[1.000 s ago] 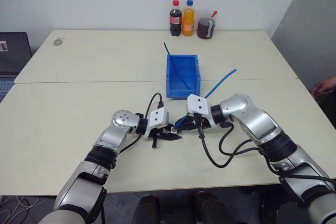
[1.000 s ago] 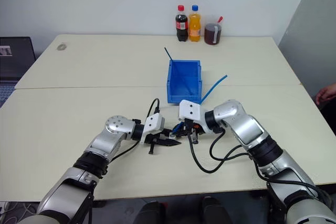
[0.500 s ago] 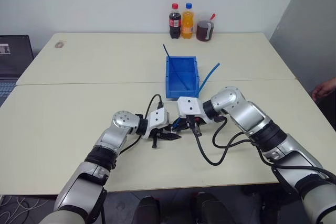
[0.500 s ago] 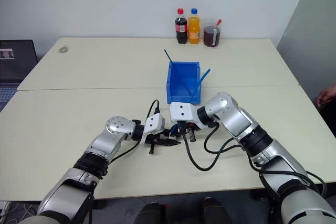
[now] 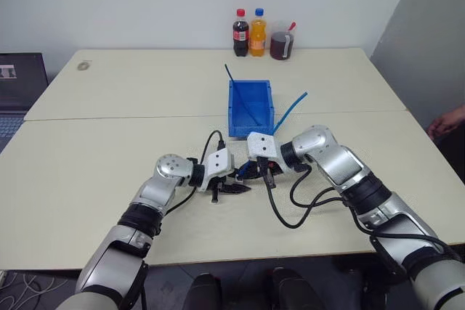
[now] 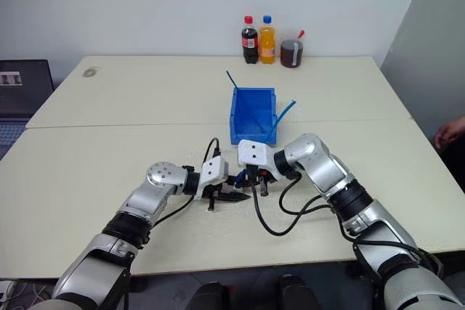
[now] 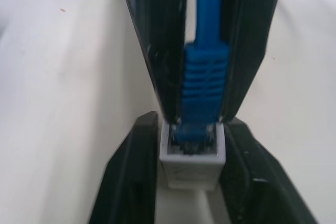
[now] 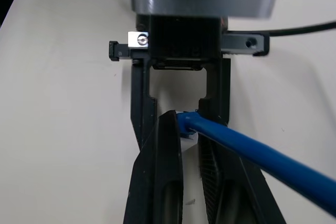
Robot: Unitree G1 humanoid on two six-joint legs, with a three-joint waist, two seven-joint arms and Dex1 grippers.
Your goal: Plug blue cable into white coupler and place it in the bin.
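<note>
Meeting at the near middle of the cream table [image 5: 109, 150], your two grippers faced each other over the joint between cable and coupler. Your left gripper [image 5: 234, 188] reached in from the left, pointing right, and its two black fingers [image 7: 131, 182] stood on either side of the white coupler [image 7: 192, 157]; in the left wrist view the coupler sat between them, though whether the pads pressed it or had slackened off could not be told. Your right gripper [image 5: 256, 172] reached in from the right, pointing left, with its fingers [image 8: 163, 182] closed narrowly on the blue cable's ribbed boot. In the left wrist view that boot [image 7: 205, 85] ran down between the right gripper's fingers and its tip entered the coupler's dark socket; how deeply the plug was seated could not be judged. From the grip the cable rose away behind the right gripper, and its free end [image 5: 296, 102] stood up in the air beside the right wall of the bin. The bin [image 5: 251, 109] stood on the table just beyond both grippers, and a thin darker blue cable [image 5: 240, 98] lay slanted inside it, one end poking above the far left rim. At the far edge of the table stood a cola bottle [image 5: 240, 33], an orange bottle [image 5: 257, 33] and a jug of dark drink [image 5: 280, 40]. A laptop [image 5: 18, 81] sat off the left edge, and a person's hand [image 5: 445, 120] showed at the right.
</note>
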